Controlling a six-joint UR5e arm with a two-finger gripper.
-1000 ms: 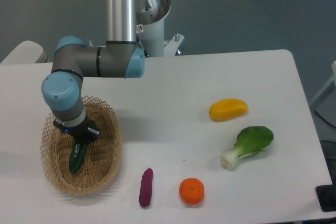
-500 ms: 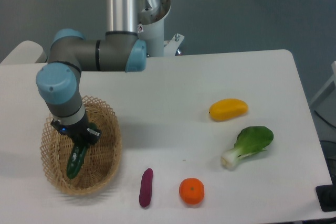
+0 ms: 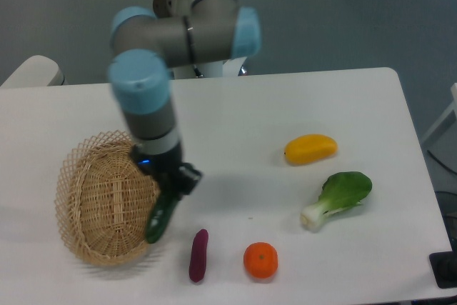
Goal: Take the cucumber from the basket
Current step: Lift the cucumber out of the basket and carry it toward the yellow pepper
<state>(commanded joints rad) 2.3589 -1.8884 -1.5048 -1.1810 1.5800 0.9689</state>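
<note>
The gripper (image 3: 169, 192) grasps the cucumber (image 3: 161, 218), which hangs below its fingers over the wicker basket's (image 3: 107, 201) right rim.

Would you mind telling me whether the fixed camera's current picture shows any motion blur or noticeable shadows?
Fixed camera: the arm and gripper look smeared with motion, as does the cucumber in its jaws; the basket, bok choy and mango stay fairly sharp. Lighting is soft, with only a faint grey shadow on the table right of the arm.
</note>
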